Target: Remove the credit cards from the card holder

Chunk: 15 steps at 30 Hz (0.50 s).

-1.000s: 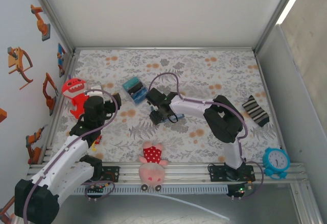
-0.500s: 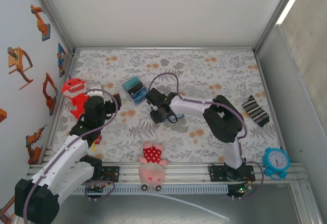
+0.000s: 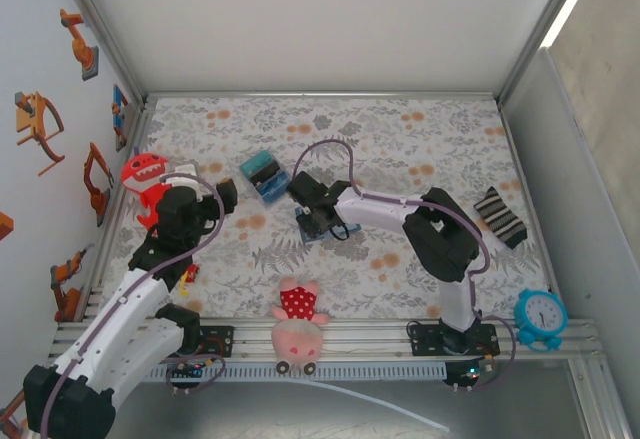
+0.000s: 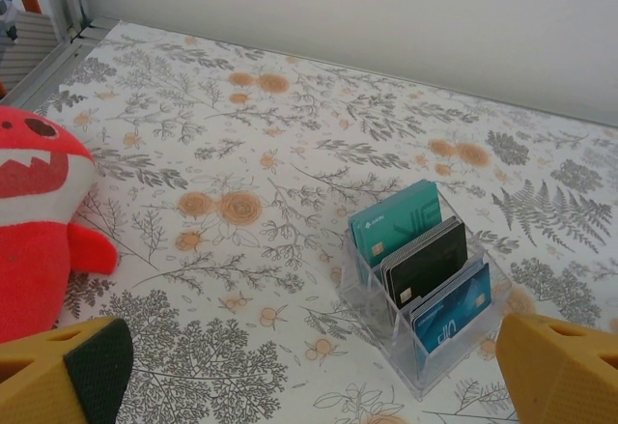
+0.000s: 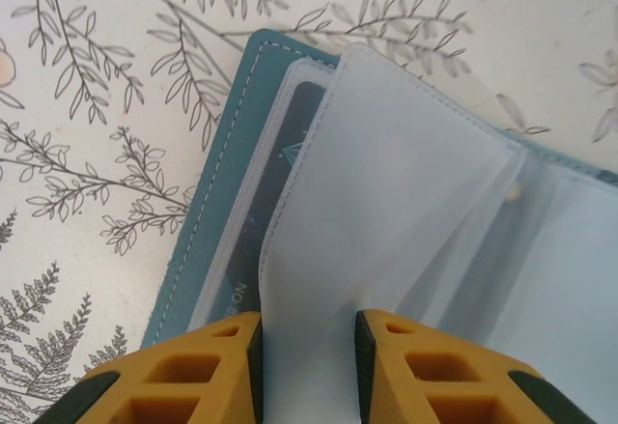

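right wrist view: the card holder (image 5: 217, 212) is shown lying open on the floral table (image 5: 87, 105); a clear sleeve (image 5: 386, 183) is straddled by the right gripper (image 5: 307, 332), jaws narrowly apart, and a pinch cannot be told; left wrist view: the left gripper (image 4: 319, 361) is held wide apart before a clear card stand (image 4: 425, 279); top view: the card holder is placed mid-table.

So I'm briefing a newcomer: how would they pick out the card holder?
On the floral table, look near the middle, right under the right end effector. The card holder lies open there: a flat slate-blue wallet with clear sleeves, unlike the upright clear stand of three stacks of cards farther back and left.
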Each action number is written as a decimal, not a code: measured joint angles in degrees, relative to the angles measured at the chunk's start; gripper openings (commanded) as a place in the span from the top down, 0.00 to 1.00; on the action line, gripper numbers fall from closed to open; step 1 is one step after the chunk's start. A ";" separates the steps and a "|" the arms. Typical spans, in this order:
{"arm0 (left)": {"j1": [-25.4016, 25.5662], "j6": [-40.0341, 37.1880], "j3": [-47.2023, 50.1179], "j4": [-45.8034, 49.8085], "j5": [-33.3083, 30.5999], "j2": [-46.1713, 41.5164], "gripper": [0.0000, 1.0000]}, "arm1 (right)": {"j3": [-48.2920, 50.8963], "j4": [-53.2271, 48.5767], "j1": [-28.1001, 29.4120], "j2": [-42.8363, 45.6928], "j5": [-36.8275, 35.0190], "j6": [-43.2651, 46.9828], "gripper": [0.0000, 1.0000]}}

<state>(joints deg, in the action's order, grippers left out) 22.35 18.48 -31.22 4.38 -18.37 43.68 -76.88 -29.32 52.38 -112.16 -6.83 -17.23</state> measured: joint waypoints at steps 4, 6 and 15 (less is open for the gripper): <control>0.02 -0.02 -0.26 0.70 0.04 -0.55 0.03 | 0.46 -0.02 0.00 1.51 -2.54 -0.55 0.67; 0.04 -0.07 -0.28 0.85 0.17 -0.61 0.03 | 1.01 -0.07 -0.13 2.34 -3.72 -1.07 0.65; 2.23 -1.29 -1.27 1.53 0.15 -0.46 0.03 | 5.18 -0.63 -3.39 5.46 -6.56 -3.61 0.60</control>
<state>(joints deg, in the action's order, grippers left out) 24.58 17.19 -32.49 5.91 -18.22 43.22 -71.70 -29.95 48.99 -106.69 -13.39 -20.84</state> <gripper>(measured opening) 0.970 0.404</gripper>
